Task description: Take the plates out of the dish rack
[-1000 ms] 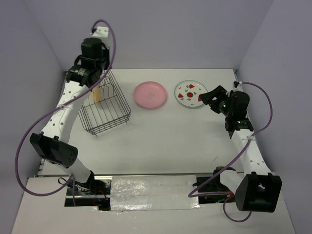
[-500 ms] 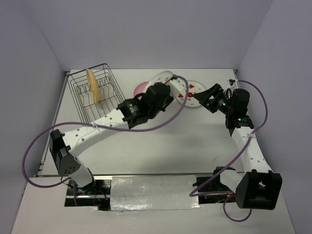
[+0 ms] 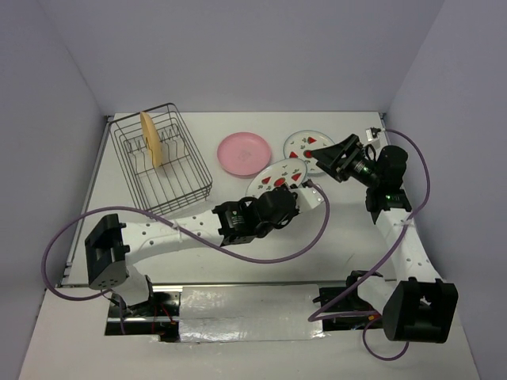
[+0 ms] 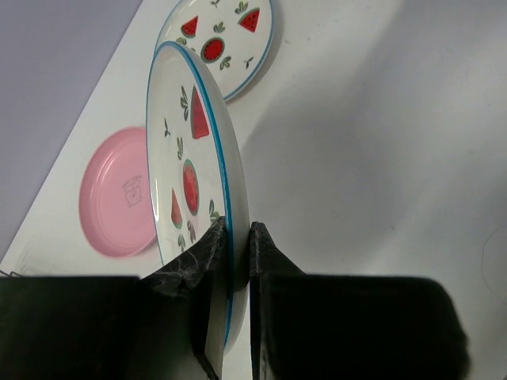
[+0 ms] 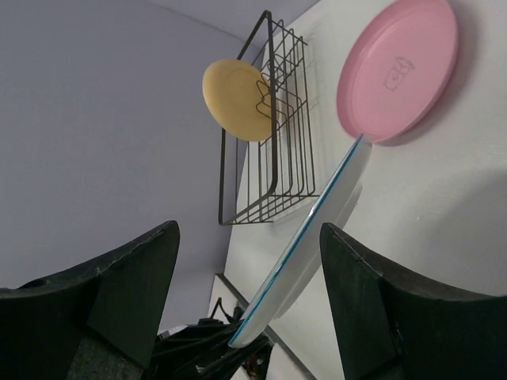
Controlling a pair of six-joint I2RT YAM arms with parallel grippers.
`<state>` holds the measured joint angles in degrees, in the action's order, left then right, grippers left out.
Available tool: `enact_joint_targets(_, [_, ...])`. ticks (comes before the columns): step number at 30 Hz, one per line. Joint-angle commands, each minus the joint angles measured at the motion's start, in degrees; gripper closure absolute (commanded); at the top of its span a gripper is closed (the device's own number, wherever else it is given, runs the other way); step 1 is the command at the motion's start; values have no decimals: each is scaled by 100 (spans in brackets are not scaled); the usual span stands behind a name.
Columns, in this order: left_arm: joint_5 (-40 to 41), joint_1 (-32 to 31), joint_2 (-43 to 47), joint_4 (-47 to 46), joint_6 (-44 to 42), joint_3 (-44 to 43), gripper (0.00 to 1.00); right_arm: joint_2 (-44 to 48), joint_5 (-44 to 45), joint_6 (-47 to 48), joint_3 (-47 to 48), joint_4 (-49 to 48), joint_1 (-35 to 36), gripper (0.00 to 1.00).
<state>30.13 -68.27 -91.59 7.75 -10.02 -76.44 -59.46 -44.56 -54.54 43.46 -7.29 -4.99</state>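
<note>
My left gripper (image 3: pixel 279 192) is shut on the rim of a white plate with red fruit marks (image 3: pixel 276 175), held on edge above the table's middle; the wrist view shows the fingers (image 4: pixel 212 241) pinching it (image 4: pixel 194 150). A second white fruit plate (image 3: pixel 301 144) lies flat at the back right, also in the left wrist view (image 4: pixel 226 36). The pink plate (image 3: pixel 245 153) lies flat beside it. The yellow-orange plate (image 3: pixel 150 139) stands upright in the wire dish rack (image 3: pixel 178 178). My right gripper (image 3: pixel 326 156) is open and empty over the flat white plate.
The right wrist view shows the held plate edge-on (image 5: pixel 321 226), the pink plate (image 5: pixel 400 67), the rack (image 5: pixel 277 170) and the yellow plate (image 5: pixel 235 99). Walls close the table at the back and sides. Purple cables hang from both arms.
My left arm swung from the rack at the back left to the table's middle, carrying the white plate. The right gripper stayed open near the flat white plate.
</note>
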Motion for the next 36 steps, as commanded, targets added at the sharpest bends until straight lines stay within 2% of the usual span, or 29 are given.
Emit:
enact_joint_targets(1, [380,-90,537,-1381,-474,-178,100,-109,-229,-135,-83,-264,77,21])
enact_joint_targets(5, [668,-274,450,-1653,-694,-99,100,-302,-299,-30,-57,-54,139,22])
enact_joint_targets(11, [758,-424,265,-1856,-1028,-160,100,-557,-10,251,153,228,630,22])
enact_joint_targets(14, [714,-450,203,-1847,-1063,-178,100,-698,17,234,128,114,693,28])
enact_joint_targets(17, [775,-459,221,-2004,-1203,32,100,-804,-27,181,-13,-97,693,40])
enact_joint_targets(18, [871,-459,238,-2075,-1265,103,100,-856,-70,181,-31,-149,693,49])
enact_joint_targets(19, [924,-459,247,-2128,-1326,182,100,-883,-80,198,-31,-211,693,55])
enact_joint_targets(20, [985,-459,256,-2276,-1449,330,100,-935,-71,233,13,-168,693,69])
enact_joint_targets(21, [1073,-459,291,-2330,-1502,402,100,-970,-80,277,39,-98,693,78])
enact_joint_targets(24, [1240,-442,309,-2383,-1573,534,100,-1058,-97,330,101,-123,693,100])
enact_joint_targets(26, [1381,-433,309,-2296,-1460,482,100,-1120,-80,295,136,-132,684,100])
enact_joint_targets(30, [1224,-240,422,-1463,-792,262,44,-1348,-36,85,250,-683,623,100])
enact_joint_targets(32, [978,-134,554,-1338,-344,367,30,-1593,-36,40,478,-756,570,100])
enact_joint_targets(33, [847,-12,711,-1242,-186,402,17,-1691,-27,58,575,-791,544,100])
enact_joint_targets(36, [371,164,1028,-969,464,674,1,-2095,26,93,979,-818,228,100])
